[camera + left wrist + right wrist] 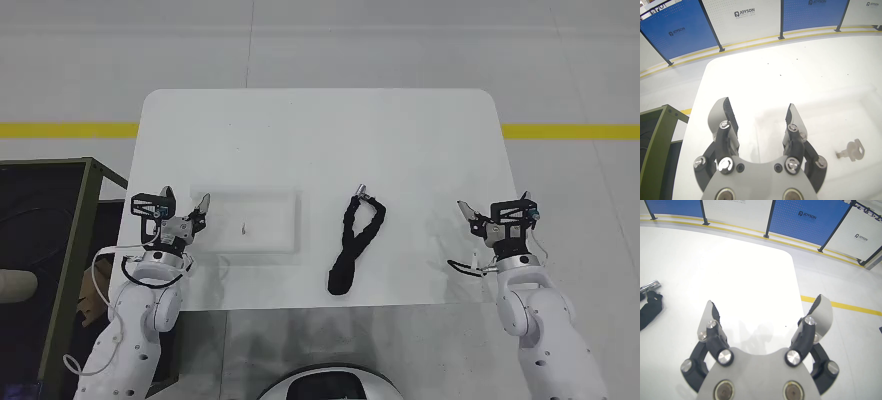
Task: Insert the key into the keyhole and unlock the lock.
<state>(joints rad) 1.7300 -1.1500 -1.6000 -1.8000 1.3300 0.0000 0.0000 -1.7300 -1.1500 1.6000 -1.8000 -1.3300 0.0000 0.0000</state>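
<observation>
A black cable lock (355, 243) with a silver metal end lies near the middle of the white table (320, 130); its silver end (651, 284) and black sleeve (649, 309) appear in the right wrist view. A small pale key (851, 150) lies on a shallow white tray (285, 240) left of the lock, seen as a thin mark (245, 229) from above. My left gripper (183, 205) stands open at the table's left edge, apart from the key. My right gripper (495, 210) stands open near the right edge, well clear of the lock.
An olive-green frame (60, 250) stands beside the table's left side, close to my left arm. Yellow floor tape (70, 129) runs behind the table. Blue and white panels (677, 32) fence the far side.
</observation>
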